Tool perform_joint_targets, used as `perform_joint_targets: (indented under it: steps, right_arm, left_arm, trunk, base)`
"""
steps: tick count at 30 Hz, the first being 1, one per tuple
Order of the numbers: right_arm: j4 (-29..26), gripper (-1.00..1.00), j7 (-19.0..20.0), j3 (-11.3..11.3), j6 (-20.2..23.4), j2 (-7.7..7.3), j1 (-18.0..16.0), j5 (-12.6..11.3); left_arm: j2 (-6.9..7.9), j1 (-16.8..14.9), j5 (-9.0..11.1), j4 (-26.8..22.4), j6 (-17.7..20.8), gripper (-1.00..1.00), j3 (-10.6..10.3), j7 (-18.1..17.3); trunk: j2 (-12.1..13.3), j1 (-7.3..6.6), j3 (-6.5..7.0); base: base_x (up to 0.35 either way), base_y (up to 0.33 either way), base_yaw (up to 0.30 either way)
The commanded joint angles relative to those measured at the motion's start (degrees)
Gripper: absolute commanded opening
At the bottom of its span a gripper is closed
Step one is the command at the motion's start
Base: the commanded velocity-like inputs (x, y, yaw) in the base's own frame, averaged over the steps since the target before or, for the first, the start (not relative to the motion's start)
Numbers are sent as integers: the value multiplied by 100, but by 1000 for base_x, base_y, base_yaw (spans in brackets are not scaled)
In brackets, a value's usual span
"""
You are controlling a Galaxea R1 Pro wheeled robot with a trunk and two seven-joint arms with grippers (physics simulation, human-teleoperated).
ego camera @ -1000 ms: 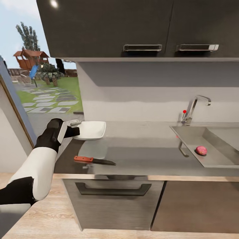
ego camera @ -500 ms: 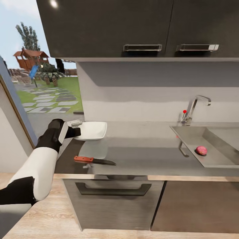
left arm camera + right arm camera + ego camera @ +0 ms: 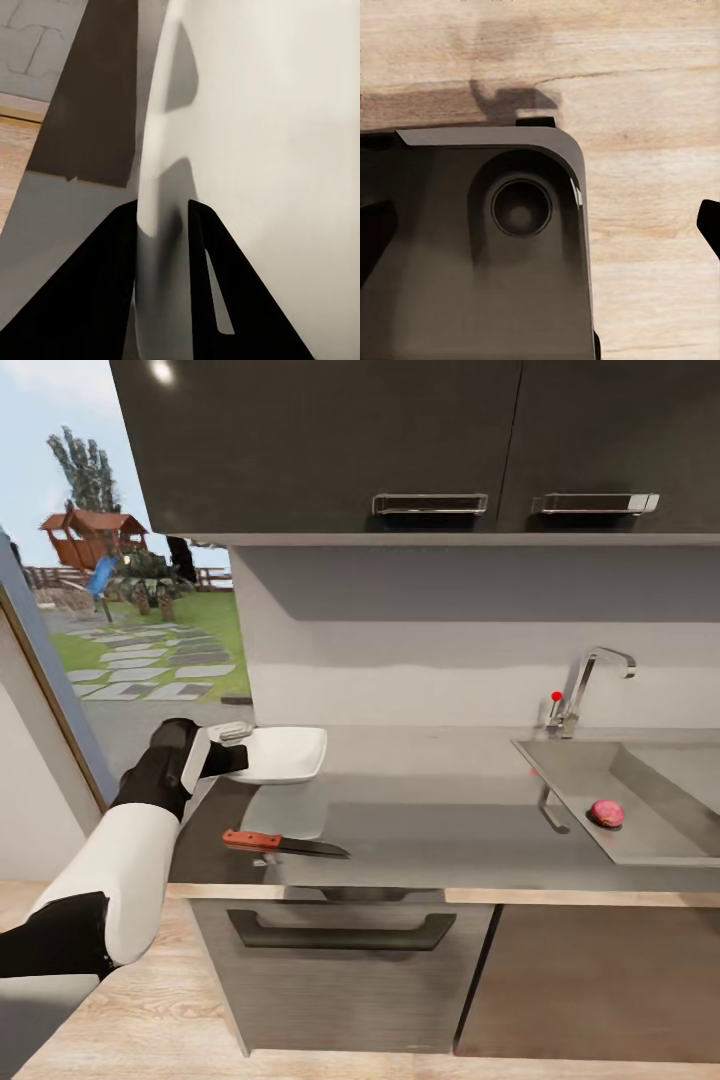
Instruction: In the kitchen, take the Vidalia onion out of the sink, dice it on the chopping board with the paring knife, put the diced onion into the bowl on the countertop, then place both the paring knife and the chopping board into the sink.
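The dark upper cabinets (image 3: 400, 440) span the top of the head view, above a pale grey wall, and at the far left a window shows a lawn with stepping stones. Below them the countertop (image 3: 440, 830) runs long and glossy over grey lower cabinets, with a dark drawer handle (image 3: 340, 933) under its steel front edge. The sink (image 3: 640, 840) is sunk into the counter at the right, a chrome faucet (image 3: 585, 685) standing at its back rim, and the Vidalia onion (image 3: 606, 813), rendered pink, lies on the sink floor. The left arm (image 3: 120, 850), white with black joints, reaches up from the lower left toward the counter's left end. There the bowl (image 3: 285, 752) is lifted off the surface, its pale reflection lying on the counter below it. The left gripper (image 3: 232, 747) is closed on the bowl's left rim; in the left wrist view its fingers (image 3: 206, 285) pinch the white rim (image 3: 161, 225) between them, one on each side. The paring knife (image 3: 285, 845) lies flat near the counter's front edge, in front of the bowl and apart from it, red-orange handle to the left and dark blade pointing right. The right wrist view looks down on the wooden floor (image 3: 645, 112) and a dark part of the robot's base (image 3: 472, 247); I cannot tell how the right gripper's jaws stand.
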Motion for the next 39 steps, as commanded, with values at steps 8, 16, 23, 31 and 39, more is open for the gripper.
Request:
perform_joint_targets:
  steps: [8,16,23,31,39]
  right_arm:
    - [4,100,28,18,-137,-6,-5,-53]
    - [6,100,-6,10,-160,7,-3,-60]
    - [6,100,1,10,-167,11,-3,-56]
    - [6,100,14,10,-168,19,-4,-54]
    - [0,100,27,17,-168,12,-5,-53]
  left_arm:
    - [-21,-4,11,9,20,-100,8,20]
    - [-16,-4,3,16,12,-100,9,20]
    - [-8,-4,2,16,11,-100,14,18]
    - [-5,-4,2,2,11,-100,16,19]
    - [-5,-4,2,-3,11,-100,16,19]
  trunk:
    - [-3,0,-5]
    - [-3,0,-5]
    - [-3,0,-5]
    - [-3,0,-5]
    - [-3,0,-5]
  base:
    - [0,0,0]
    - [0,0,0]
    - [0,0,0]
    - [67,0,0]
    - [7,0,0]
